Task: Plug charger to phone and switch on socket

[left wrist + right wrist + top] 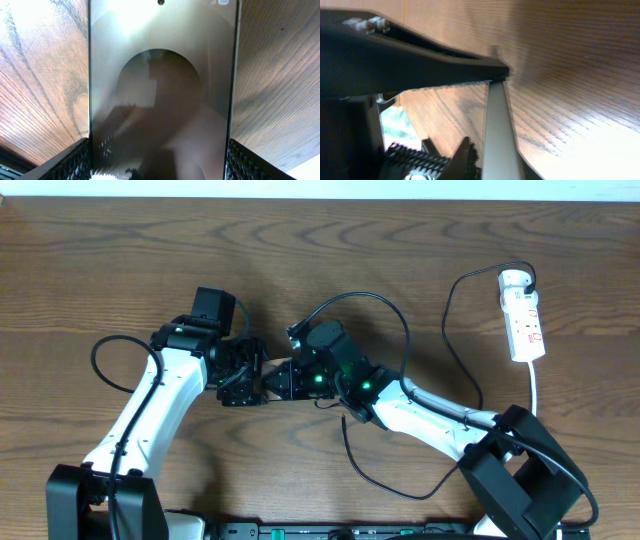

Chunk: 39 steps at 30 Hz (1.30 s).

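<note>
The phone [160, 90], a glossy dark slab, fills the left wrist view, and my left gripper [160, 152] is shut on its two long edges. From overhead only a sliver of the phone [272, 372] shows between my left gripper [245, 380] and right gripper [285, 380]. In the right wrist view the phone [497, 135] appears edge-on; my right gripper [497, 152] is closed across its thickness, one finger [465, 157] pressed to its face. The charger cable [455, 340] runs from a white adapter [515, 279] in the socket [522, 315] and passes under my right arm. Its tip is hidden.
The socket's thick white cord [535, 385] runs down the right side. A black loop of charger cable [390, 485] lies near the table's front edge. Another black cable [370, 300] arches over my right wrist. The table [120, 260] is dark wood.
</note>
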Motion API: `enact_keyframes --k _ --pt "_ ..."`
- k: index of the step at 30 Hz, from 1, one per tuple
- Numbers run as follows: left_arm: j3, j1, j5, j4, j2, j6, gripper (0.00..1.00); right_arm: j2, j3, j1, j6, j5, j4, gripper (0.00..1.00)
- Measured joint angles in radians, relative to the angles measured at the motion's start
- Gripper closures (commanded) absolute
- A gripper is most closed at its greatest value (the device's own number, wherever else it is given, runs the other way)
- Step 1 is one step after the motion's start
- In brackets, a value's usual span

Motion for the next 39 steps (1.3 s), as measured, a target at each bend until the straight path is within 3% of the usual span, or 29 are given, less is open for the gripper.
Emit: enact_keyframes --k 6,11,12,13,14,16,18,20,23,39 --pt "0.000 0.000 -0.011 0.001 -0.003 0.000 0.93 0.004 0.000 -0.001 0.013 0.008 -0.001 0.99" --pt "0.000 0.000 -0.015 0.000 -0.005 0.001 0.91 0.005 0.000 -0.001 0.008 0.009 0.000 0.99" --pt "0.000 0.000 -0.016 0.000 -0.005 0.001 0.83 0.005 0.000 0.000 0.007 0.008 0.000 0.99" --pt "0.000 0.000 -0.016 0.000 -0.005 0.001 0.67 0.006 0.000 0.000 0.007 0.008 0.000 0.99" --pt "0.000 0.000 -0.016 0.000 -0.005 0.001 0.57 0.006 0.000 0.000 0.006 0.008 0.000 0.99" --pt "0.000 0.000 -0.016 0.000 -0.005 0.002 0.42 0.006 0.000 0.000 0.005 0.008 0.000 0.99" --pt "0.000 0.000 -0.016 0.000 -0.005 0.005 0.34 0.006 0.000 0.000 0.004 0.008 0.000 0.99" --pt "0.000 0.000 -0.016 0.000 -0.005 0.008 0.20 0.006 0.000 0.000 0.004 0.008 0.000 0.99" --pt "0.000 0.000 -0.014 0.000 -0.005 0.017 0.11 0.006 0.000 -0.001 0.004 0.004 0.004 0.99" --pt "0.000 -0.001 0.008 0.040 -0.005 0.031 0.07 0.006 0.000 -0.031 0.024 -0.014 0.008 0.99"
